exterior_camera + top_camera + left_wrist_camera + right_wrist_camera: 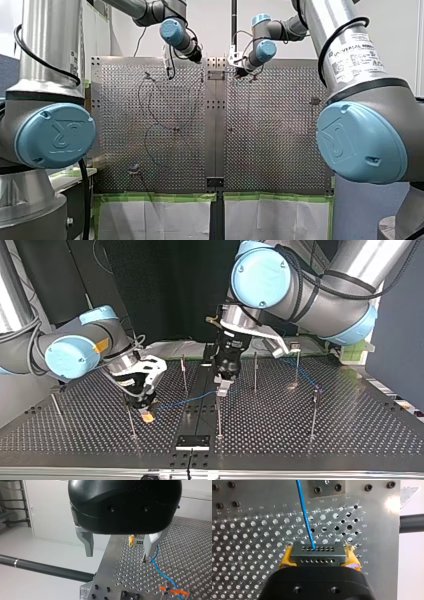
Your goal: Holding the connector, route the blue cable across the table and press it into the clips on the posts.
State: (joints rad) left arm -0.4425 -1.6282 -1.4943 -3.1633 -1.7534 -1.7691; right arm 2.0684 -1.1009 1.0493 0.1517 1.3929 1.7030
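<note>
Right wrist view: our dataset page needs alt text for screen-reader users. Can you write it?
My right tool grips a grey connector between yellow pads above the perforated table. A blue cable runs from the connector ahead toward a bolted plate.

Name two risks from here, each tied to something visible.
My right gripper clamps the connector, from which one thin blue cable runs: a hard pull might strain that joint. My left gripper hangs open close to a post, the cable beside one finger: closing might miss it or hit the post.
</note>
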